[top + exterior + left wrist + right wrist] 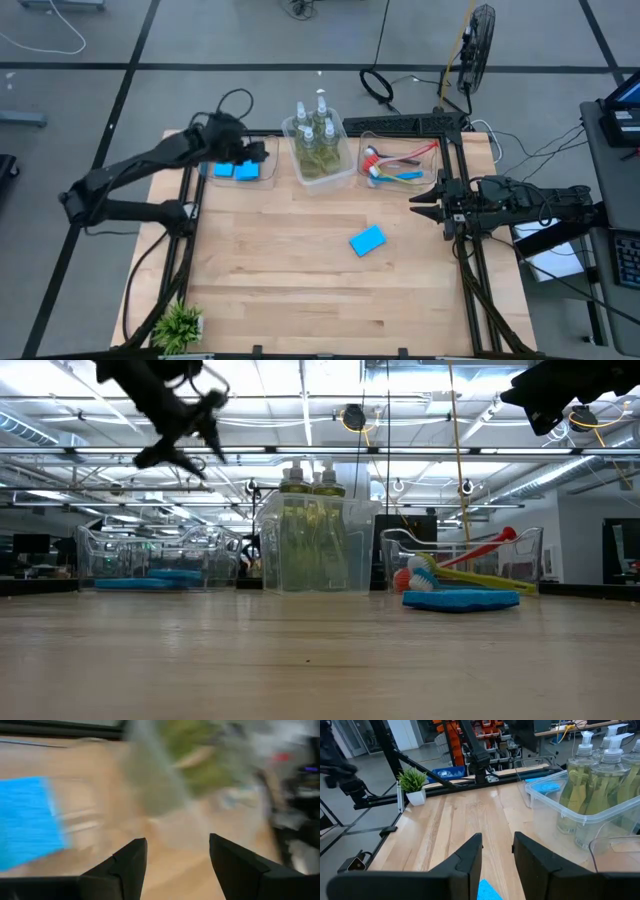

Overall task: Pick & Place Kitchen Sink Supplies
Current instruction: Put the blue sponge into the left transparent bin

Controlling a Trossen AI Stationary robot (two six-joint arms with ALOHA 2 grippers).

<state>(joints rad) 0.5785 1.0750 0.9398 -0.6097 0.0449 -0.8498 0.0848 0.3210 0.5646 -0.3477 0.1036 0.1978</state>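
Two blue sponges lie in the clear left bin. My left gripper hangs open above that bin with nothing between its fingers; its wrist view is blurred, with a sponge beside it. Several pump bottles of yellow-green liquid stand in the middle bin. Red, blue and green brushes lie in the right bin. One more blue sponge lies flat on the table. My right gripper waits at the table's right edge, fingers a little apart and holding nothing.
A small potted plant stands at the near left corner. The three clear bins line the far edge. Bare wood lies between the bins and the near edge, around the loose sponge. Black frame rails run along the table's sides.
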